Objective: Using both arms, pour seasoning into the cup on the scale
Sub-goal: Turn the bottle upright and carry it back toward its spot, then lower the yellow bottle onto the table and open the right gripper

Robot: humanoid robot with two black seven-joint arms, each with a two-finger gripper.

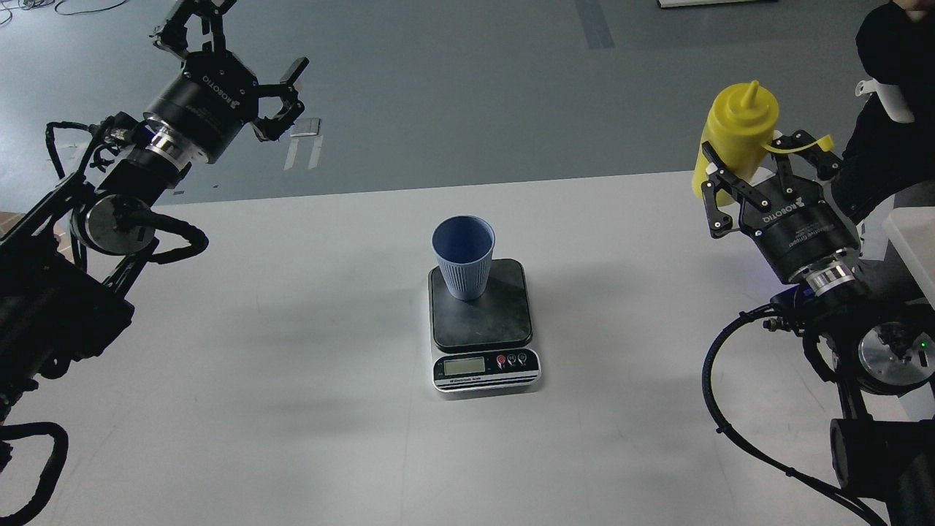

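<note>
The cup (463, 256) stands on the scale (482, 321), so that part is ready. My right gripper (752, 179) holds the yellow bottle (738, 131) upright, well apart from it. My left gripper (252, 88) is wide, empty. Pouring is not yet begun.

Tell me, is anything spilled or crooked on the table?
Nothing is spilled. The cup stands upright on the scale, though near its back left corner, not centered. The seasoning bottle is held upright in the air at the table's far right edge, its cap strap hanging loose, with the right end effector around it.
</note>
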